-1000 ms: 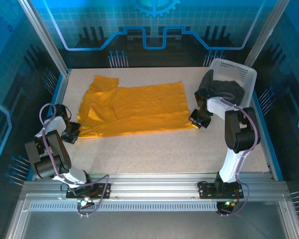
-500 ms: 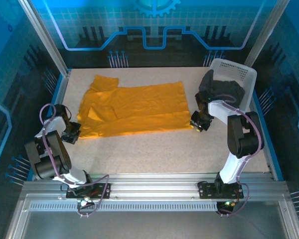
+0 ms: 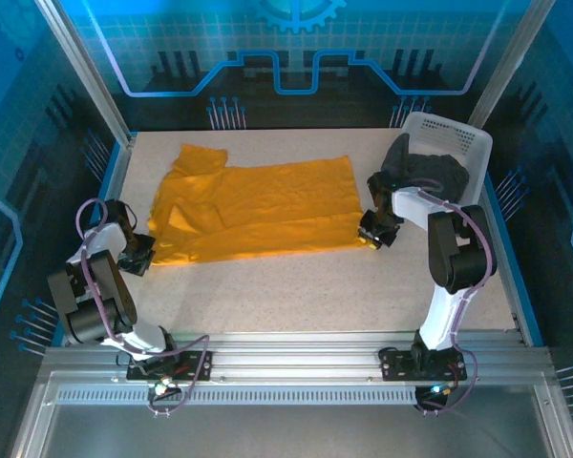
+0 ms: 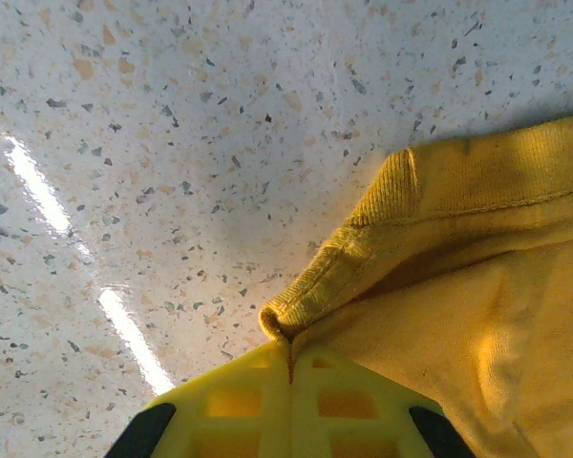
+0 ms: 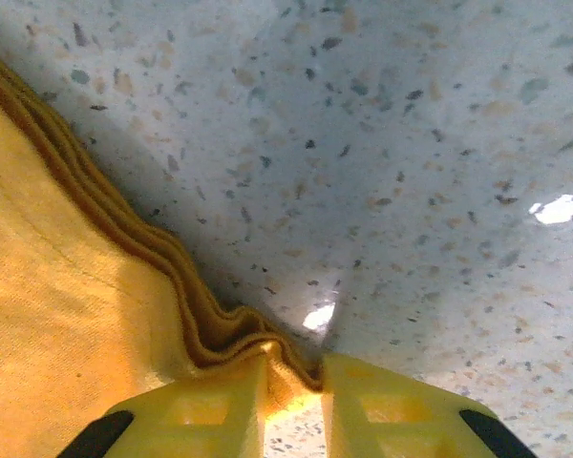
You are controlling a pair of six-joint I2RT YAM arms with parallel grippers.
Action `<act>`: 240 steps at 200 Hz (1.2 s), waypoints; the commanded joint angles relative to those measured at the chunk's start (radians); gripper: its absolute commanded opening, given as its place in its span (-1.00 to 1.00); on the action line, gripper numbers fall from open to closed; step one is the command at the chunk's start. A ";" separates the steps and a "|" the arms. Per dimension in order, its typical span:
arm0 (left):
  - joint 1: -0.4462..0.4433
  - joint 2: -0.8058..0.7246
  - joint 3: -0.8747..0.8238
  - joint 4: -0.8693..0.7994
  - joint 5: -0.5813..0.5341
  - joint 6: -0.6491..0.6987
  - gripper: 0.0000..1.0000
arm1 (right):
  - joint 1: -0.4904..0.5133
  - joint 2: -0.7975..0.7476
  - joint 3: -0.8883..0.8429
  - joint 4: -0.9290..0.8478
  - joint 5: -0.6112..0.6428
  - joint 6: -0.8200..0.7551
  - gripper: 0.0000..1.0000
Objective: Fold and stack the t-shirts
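The orange-yellow t-shirt (image 3: 258, 210) lies spread flat across the middle of the table, a sleeve bunched at its far left. My left gripper (image 3: 137, 256) sits at the shirt's near left corner. In the left wrist view its jaws (image 4: 288, 345) are pressed together with the ribbed hem (image 4: 349, 258) pinched at the tips. My right gripper (image 3: 374, 232) is at the near right corner. Its jaws (image 5: 294, 367) stand a narrow gap apart, with the layered, rippled edge (image 5: 220, 329) lying between the tips. The dark charcoal t-shirt (image 3: 428, 172) lies crumpled in the basket.
The white lattice basket (image 3: 463, 143) stands at the far right corner, just behind my right arm. Bare speckled tabletop (image 3: 286, 286) runs between the shirt and the arm bases. Blue frame rails border the table left and right.
My right gripper has slid a little left onto the shirt's near right corner. The left arm and the shirt look unmoved.
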 commanded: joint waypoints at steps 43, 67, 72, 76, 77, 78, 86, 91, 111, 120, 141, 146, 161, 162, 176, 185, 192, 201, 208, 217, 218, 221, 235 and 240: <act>0.012 -0.017 0.044 -0.044 0.024 0.033 -1.00 | -0.004 -0.046 0.029 -0.084 0.152 -0.014 -1.00; 0.012 -0.029 0.060 -0.070 0.024 0.048 -1.00 | -0.036 -0.095 0.013 -0.101 0.171 -0.042 -1.00; 0.012 -0.034 0.063 -0.075 0.022 0.050 -1.00 | -0.043 -0.101 0.010 -0.103 0.169 -0.048 -1.00; 0.012 -0.038 0.064 -0.079 0.021 0.053 -1.00 | -0.047 -0.105 0.007 -0.104 0.168 -0.055 -1.00; 0.012 -0.040 0.064 -0.081 0.021 0.055 -1.00 | -0.048 -0.106 0.006 -0.105 0.167 -0.055 -1.00; 0.012 -0.041 0.064 -0.081 0.020 0.055 -1.00 | -0.048 -0.107 0.006 -0.106 0.167 -0.056 -1.00; 0.012 -0.050 0.063 -0.091 0.018 0.058 -1.00 | -0.055 -0.112 0.002 -0.113 0.164 -0.065 -1.00; 0.012 -0.057 0.062 -0.097 0.014 0.060 -1.00 | -0.058 -0.115 0.000 -0.116 0.162 -0.070 -1.00; 0.011 -0.082 0.052 -0.121 0.007 0.067 -1.00 | -0.061 -0.136 -0.018 -0.126 0.161 -0.078 -1.00; 0.011 -0.097 0.039 -0.128 0.009 0.066 -1.00 | -0.060 -0.149 -0.031 -0.131 0.165 -0.074 -1.00; 0.009 -0.121 0.011 -0.145 0.007 0.068 -1.00 | -0.060 -0.172 -0.064 -0.140 0.167 -0.069 -1.00; 0.008 -0.123 0.001 -0.145 0.008 0.067 -1.00 | -0.059 -0.176 -0.073 -0.142 0.165 -0.069 -1.00; 0.004 -0.126 -0.031 -0.152 0.012 0.061 -1.00 | -0.058 -0.186 -0.101 -0.151 0.160 -0.062 -1.00; 0.004 -0.127 -0.033 -0.152 0.012 0.061 -1.00 | -0.057 -0.187 -0.103 -0.152 0.160 -0.062 -1.00; -0.003 -0.141 -0.063 -0.166 -0.006 0.051 -1.00 | -0.056 -0.206 -0.136 -0.160 0.160 -0.052 -1.00; -0.005 -0.157 -0.088 -0.171 -0.018 0.042 -1.00 | -0.055 -0.221 -0.160 -0.164 0.160 -0.041 -1.00; -0.007 -0.172 -0.107 -0.171 -0.021 0.033 -1.00 | -0.053 -0.232 -0.175 -0.171 0.160 -0.035 -1.00; -0.008 -0.189 -0.132 -0.170 -0.025 0.021 -1.00 | -0.052 -0.242 -0.193 -0.177 0.157 -0.027 -1.00; -0.009 -0.199 -0.149 -0.170 -0.028 0.014 -1.00 | -0.051 -0.246 -0.207 -0.178 0.155 -0.022 -1.00; -0.009 -0.206 -0.168 -0.163 -0.028 0.005 -1.00 | -0.049 -0.246 -0.222 -0.179 0.149 -0.016 -1.00; -0.009 -0.206 -0.169 -0.162 -0.027 0.004 -1.00 | -0.049 -0.246 -0.224 -0.179 0.149 -0.015 -1.00; -0.009 -0.207 -0.174 -0.159 -0.028 0.003 -1.00 | -0.049 -0.245 -0.228 -0.178 0.147 -0.014 -1.00; -0.009 -0.198 -0.186 -0.149 -0.025 -0.004 -0.99 | -0.049 -0.229 -0.243 -0.175 0.136 -0.007 -1.00; -0.009 -0.192 -0.184 -0.148 -0.027 -0.006 -0.98 | -0.049 -0.222 -0.245 -0.177 0.131 -0.004 -1.00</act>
